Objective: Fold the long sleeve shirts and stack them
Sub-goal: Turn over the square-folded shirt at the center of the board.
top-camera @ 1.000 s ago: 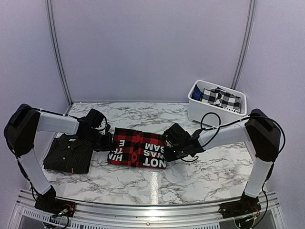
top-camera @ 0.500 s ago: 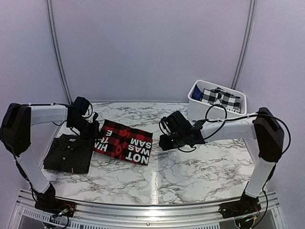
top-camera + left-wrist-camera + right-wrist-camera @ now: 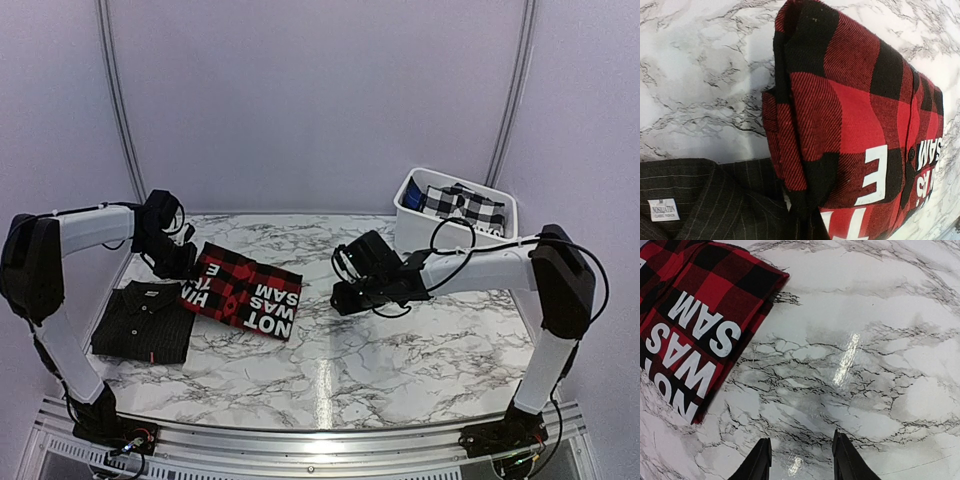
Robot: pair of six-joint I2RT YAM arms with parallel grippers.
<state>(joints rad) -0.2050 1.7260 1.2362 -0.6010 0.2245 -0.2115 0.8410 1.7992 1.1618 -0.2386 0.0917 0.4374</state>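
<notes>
- flannel shirt (image 3: 240, 291): soft brushed weave, red-and-black buffalo check, folded to a thick rectangle, held skewed left of centre, its left end lifted off the counter.
- Print on it: white block letters, upside down in the top view, "NOT / WAS / SAM" readable. There is also an "E" and part of another letter near the left end. A dark button sits by the "SAM" line.
- pinstriped shirt (image 3: 145, 320): black with fine pale stripes, folded flat, collar up, at the counter's near-left. The flannel's left end overlaps its far right corner.
- neck label (image 3: 663, 210): white woven patch, text too small to read. A small red tag (image 3: 150, 357) sits at the near hem.
- left claw (image 3: 186, 267): closed on the flannel's left edge. The fabric bunches toward it in the wrist view, and the fingertips show at the bottom edge of the frame.
- right claw (image 3: 802, 460): black fingers spread apart, holding nothing, above bare counter, to the right of the flannel.
- Counter: glossy white marble pattern with grey veins.
- bin (image 3: 408, 228): white plastic, rectangular, far right, holding a black-and-white checked cloth (image 3: 465, 206).
</notes>
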